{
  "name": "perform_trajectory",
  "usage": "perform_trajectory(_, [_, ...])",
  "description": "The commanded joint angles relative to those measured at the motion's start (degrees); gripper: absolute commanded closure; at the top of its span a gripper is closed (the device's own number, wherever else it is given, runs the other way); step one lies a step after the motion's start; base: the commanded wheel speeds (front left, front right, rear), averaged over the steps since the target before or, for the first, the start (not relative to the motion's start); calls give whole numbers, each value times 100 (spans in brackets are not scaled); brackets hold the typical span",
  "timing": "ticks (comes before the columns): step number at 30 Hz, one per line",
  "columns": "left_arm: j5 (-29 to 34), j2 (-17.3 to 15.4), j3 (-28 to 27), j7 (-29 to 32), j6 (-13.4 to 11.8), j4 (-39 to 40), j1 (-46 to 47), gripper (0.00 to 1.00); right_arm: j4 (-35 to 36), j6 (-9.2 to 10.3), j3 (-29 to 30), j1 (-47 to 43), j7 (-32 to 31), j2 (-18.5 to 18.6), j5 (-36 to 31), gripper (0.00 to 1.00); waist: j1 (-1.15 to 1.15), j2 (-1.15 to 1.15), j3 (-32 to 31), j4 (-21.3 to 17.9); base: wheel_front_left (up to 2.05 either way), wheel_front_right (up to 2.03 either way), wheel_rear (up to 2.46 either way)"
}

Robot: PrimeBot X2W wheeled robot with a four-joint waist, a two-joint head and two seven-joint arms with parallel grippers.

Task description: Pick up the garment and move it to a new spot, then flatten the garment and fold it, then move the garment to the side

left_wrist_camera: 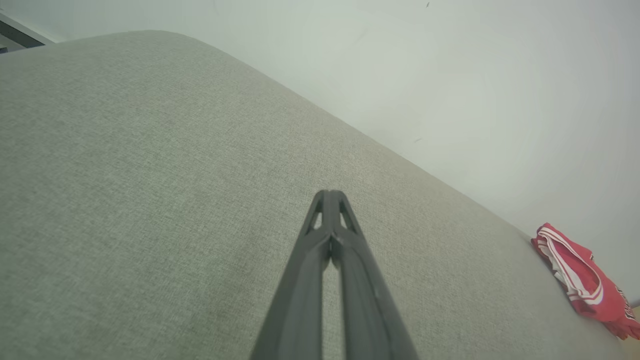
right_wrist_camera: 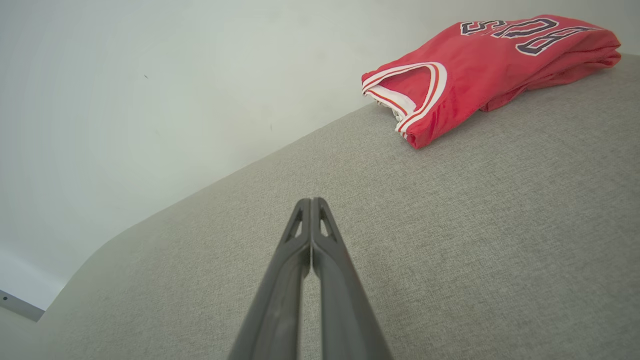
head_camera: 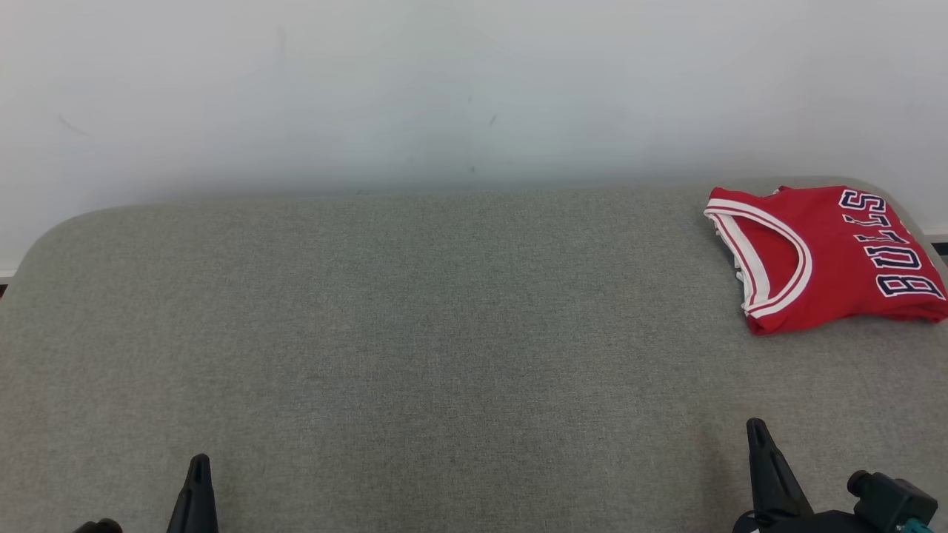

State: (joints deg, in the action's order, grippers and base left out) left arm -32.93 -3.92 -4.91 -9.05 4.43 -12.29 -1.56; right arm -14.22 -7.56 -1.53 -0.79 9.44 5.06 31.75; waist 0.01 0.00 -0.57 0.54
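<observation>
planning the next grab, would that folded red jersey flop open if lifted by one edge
Likely floppy: the jersey is thin cloth in loose layers, so it should unfold. On the woven grey surface a push may bunch it.

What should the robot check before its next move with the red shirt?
1. Shirt folded: ok.
2. Shirt moved to the side, at the table's far right corner: ok.
3. Whole shirt lying on the table, nothing hanging off the edge: cannot tell.
4. Left fingers shut and holding nothing: ok.
5. Right fingers shut and holding nothing: ok.
6. Both sets of fingers well away from the shirt: ok.
</observation>
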Motion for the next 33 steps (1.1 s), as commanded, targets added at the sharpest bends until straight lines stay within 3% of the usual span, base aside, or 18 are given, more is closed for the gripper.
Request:
perform_trajectory(1, [-234,-13,-31,39,23,60,165,100,81,2,45,155,-46,3,216,100,0,0,1,0,0,0,0])
perform_trajectory(33, [-2567,33,-90,662,145,-29,438,100,69,6,322,390,-650,-61,2635,100,0,0,23,-16,0,0,0])
